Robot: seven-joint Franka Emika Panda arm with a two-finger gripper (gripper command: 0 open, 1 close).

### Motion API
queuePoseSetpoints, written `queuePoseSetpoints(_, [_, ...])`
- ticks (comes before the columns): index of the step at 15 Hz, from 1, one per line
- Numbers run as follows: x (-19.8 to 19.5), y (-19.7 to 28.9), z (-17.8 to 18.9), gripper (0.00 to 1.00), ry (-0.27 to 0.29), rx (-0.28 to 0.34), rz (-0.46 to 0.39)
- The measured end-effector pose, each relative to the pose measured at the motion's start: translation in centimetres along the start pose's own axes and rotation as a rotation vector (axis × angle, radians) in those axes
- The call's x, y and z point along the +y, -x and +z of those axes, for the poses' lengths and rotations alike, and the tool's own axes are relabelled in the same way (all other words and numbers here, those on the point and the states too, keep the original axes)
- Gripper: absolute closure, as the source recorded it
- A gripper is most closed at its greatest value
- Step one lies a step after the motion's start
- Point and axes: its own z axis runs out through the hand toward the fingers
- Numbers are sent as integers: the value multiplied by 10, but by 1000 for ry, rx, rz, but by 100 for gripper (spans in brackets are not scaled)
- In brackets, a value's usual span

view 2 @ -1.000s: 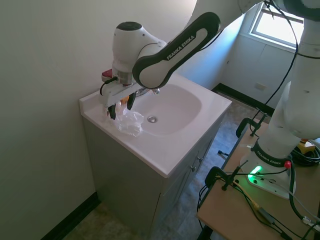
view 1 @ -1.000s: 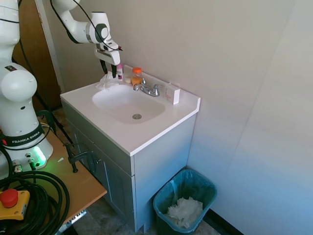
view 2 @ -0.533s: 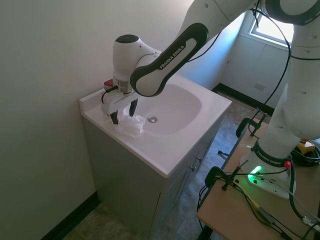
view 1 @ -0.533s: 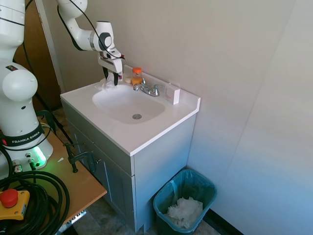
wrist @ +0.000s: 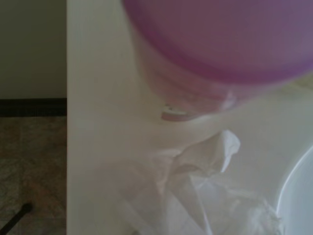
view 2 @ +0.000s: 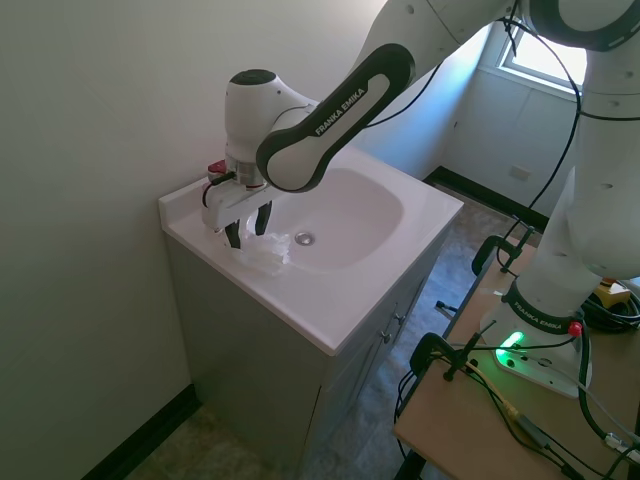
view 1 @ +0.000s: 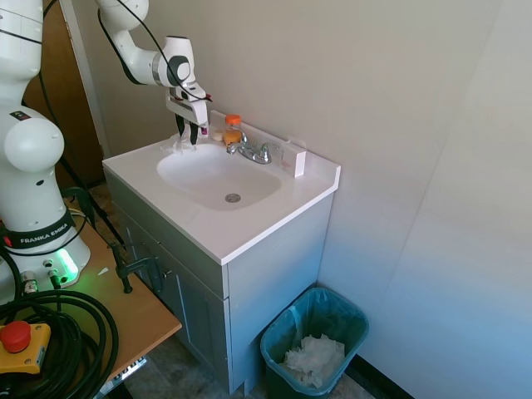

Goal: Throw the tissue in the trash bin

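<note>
the gripper (view 2: 247, 229) had dropped from above onto the tissue (view 2: 264, 250), which lay on the counter by the sink (view 2: 345, 215) rim. fingers looked wide apart, straddling it, nothing lifted yet; the grasp seemed imminent.

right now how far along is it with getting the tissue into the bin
Early. Done: the gripper is down at the tissue on the vanity top, beside the basin. In hand: the grasp itself; the fingers look open around it and the tissue lies on the counter, not lifted. Left: close, lift, carry to the trash bin on the floor beside the cabinet, and drop it in.
</note>
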Motion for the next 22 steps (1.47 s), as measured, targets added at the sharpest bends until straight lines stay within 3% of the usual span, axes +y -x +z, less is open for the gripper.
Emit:
queuePoseSetpoints(14, [6,-6,-3,100,22,-43,-3])
queuePoseSetpoints(17, [13,-10,-46,100,-29,-16,1])
queuePoseSetpoints(20, [37,-23,-126,100,-133,61,30])
queuePoseSetpoints(22, [69,-54,-186,100,-215,124,99])
